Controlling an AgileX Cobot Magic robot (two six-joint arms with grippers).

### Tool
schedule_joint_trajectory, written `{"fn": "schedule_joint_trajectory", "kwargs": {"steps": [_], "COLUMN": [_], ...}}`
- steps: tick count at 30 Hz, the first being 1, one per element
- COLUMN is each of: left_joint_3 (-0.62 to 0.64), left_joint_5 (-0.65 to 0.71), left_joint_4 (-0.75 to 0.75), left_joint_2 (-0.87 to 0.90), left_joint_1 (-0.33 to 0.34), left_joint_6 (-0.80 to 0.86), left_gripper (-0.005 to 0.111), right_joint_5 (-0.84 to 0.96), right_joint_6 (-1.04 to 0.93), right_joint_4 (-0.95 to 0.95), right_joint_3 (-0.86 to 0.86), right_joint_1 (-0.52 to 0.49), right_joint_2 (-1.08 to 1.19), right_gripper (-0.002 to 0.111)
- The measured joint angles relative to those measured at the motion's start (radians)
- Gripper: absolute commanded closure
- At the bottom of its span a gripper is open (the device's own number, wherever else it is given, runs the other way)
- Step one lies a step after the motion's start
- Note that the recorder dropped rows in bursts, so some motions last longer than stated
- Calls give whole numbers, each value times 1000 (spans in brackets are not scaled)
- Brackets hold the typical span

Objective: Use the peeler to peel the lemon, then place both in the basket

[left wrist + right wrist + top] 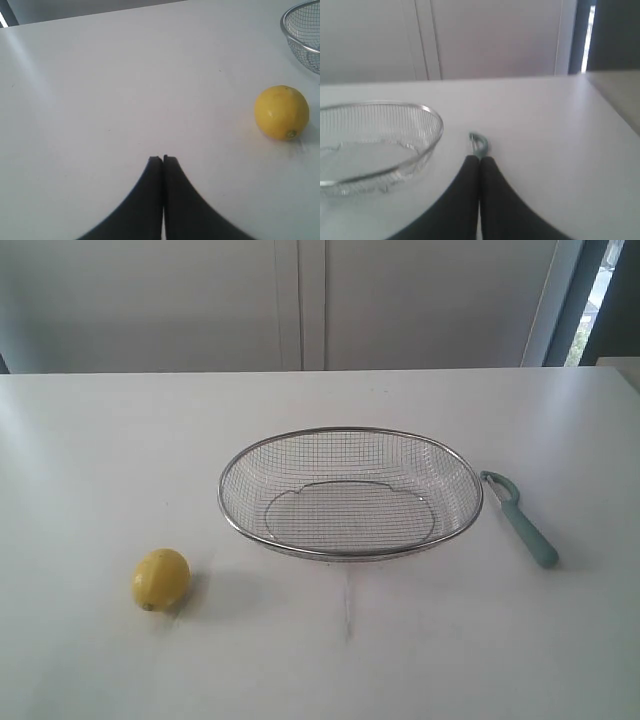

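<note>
Status: left gripper [163,159] and right gripper [480,158] fully closed, empty.
Clear of the left, the lemon [281,112]; just beyond the right's tips, the peeler [479,143].

We see a plain white surface [120,440] carrying three things. A wire-mesh basket [350,429] rests on its base near the middle. The lemon [160,579] lies on the left in the exterior view and nearer the camera, well apart from the basket. The peeler [520,517] lies flat just beside the basket's right rim, its hooked head closest to the rim. We cannot tell whether they touch. Its teal handle angles away towards the near right.
</note>
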Motion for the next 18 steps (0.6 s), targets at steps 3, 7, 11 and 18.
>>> {"fn": "schedule_joint_trajectory", "kwargs": {"steps": [3, 7, 11, 18], "left_joint_3": [0, 0, 0, 0], "left_joint_5": [0, 0, 0, 0], "left_joint_4": [0, 0, 0, 0], "left_joint_2": [0, 0, 0, 0], "left_joint_1": [0, 0, 0, 0], "left_joint_6": [0, 0, 0, 0], "left_gripper": [106, 106, 106, 106], "right_joint_5": [-128, -246, -283, -355], "right_joint_6": [4, 8, 8, 10], "right_joint_4": [0, 0, 0, 0], "right_joint_3": [0, 0, 0, 0], "right_joint_1": [0, 0, 0, 0], "right_joint_2": [0, 0, 0, 0], "right_gripper": [108, 108, 108, 108]}}
